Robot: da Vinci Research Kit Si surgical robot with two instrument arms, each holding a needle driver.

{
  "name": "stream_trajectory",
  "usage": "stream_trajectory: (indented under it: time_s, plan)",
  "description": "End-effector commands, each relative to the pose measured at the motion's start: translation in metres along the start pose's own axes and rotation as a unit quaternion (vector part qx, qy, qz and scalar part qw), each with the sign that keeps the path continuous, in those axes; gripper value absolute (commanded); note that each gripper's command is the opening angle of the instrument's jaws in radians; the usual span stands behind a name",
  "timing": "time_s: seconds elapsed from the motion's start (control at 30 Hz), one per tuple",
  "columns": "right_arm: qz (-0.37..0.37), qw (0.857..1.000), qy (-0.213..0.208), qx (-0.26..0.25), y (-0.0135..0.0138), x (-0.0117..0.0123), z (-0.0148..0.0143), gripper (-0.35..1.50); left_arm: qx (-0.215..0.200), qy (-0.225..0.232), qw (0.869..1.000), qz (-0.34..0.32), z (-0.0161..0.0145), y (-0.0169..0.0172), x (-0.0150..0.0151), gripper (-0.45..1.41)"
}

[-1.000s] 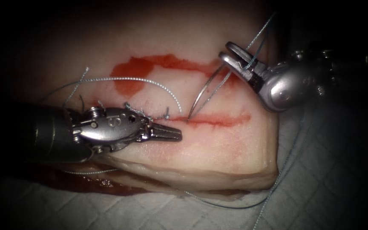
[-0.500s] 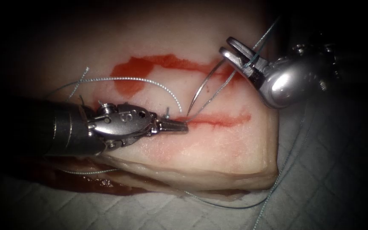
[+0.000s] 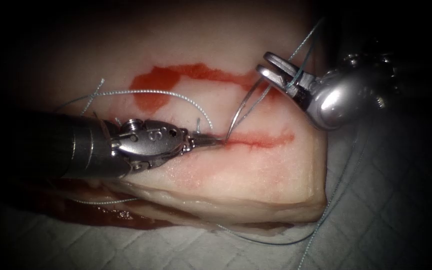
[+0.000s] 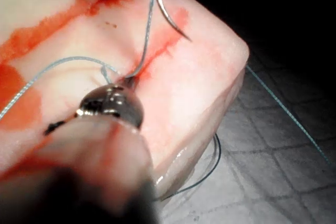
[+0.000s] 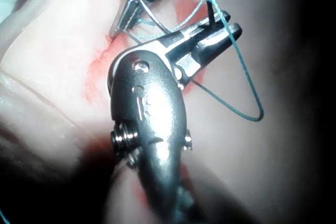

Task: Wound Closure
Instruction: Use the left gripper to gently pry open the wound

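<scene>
The tissue point(image 3: 256, 170) is lying as a pale, glistening slab on a quilted grey cloth point(image 3: 386, 220), and is showing a red cut point(image 3: 261, 140) running left to right along its near half, with a broader smear of red fluid point(image 3: 176, 80) sitting farther back; the left gripper point(image 3: 211, 142) is reaching in from the left with its jaws drawn together to a narrow point right at the left end of the open cut, though whether they are pinching anything there cannot be told; the right gripper point(image 3: 276, 70) is hovering above the far right of the tissue, its jaws clamping the needle point(image 3: 241, 107) near its thread end; the needle is arcing down and leftward, its tip hovering above the tissue, clear of the cut and of the left gripper's point; the thread point(image 3: 166, 94) is looping across the tissue left of the needle, and another length is trailing off the right edge onto the cloth; compared with a second ago, the left gripper has been advancing rightward along the cut without meeting the needle tip, while the right gripper has barely been shifting.
</scene>
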Motion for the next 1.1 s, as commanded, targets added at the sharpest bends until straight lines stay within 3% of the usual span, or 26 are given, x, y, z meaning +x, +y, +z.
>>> stream_trajectory:
  time_s: [0.03, 0.37, 0.6, 0.97, 1.03, 1.1]
  plan:
    - [-0.001, 1.0, -0.001, 0.001, -0.0001, 0.0006, 0.0009, -0.35, -0.007, 0.003, 1.0, 0.009, 0.0009, 0.0001, 0.0002, -0.45]
    - [-0.028, 0.999, 0.019, -0.004, -0.0004, 0.0008, 0.0013, -0.35, -0.045, 0.008, 0.998, 0.031, 0.001, 0.0002, 0.0003, -0.45]
    - [-0.098, 0.993, 0.063, -0.027, -0.0003, 0.001, 0.0019, -0.35, -0.072, 0.007, 0.997, 0.028, 0.0008, 0.0004, 0.0002, -0.45]
    - [-0.129, 0.987, 0.081, -0.047, 0.0006, 0.0014, 0.0032, -0.35, -0.088, 0.006, 0.996, 0.025, 0.0013, 0.001, -0.0006, -0.45]
    - [-0.129, 0.987, 0.081, -0.046, 0.0005, 0.0014, 0.0032, -0.35, -0.092, 0.013, 0.994, 0.054, 0.0016, 0.0012, -0.0005, -0.45]
    - [-0.128, 0.987, 0.082, -0.052, 0.0003, 0.0014, 0.0032, -0.35, -0.083, 0.058, 0.985, 0.139, 0.0018, 0.0014, -0.0001, -0.45]
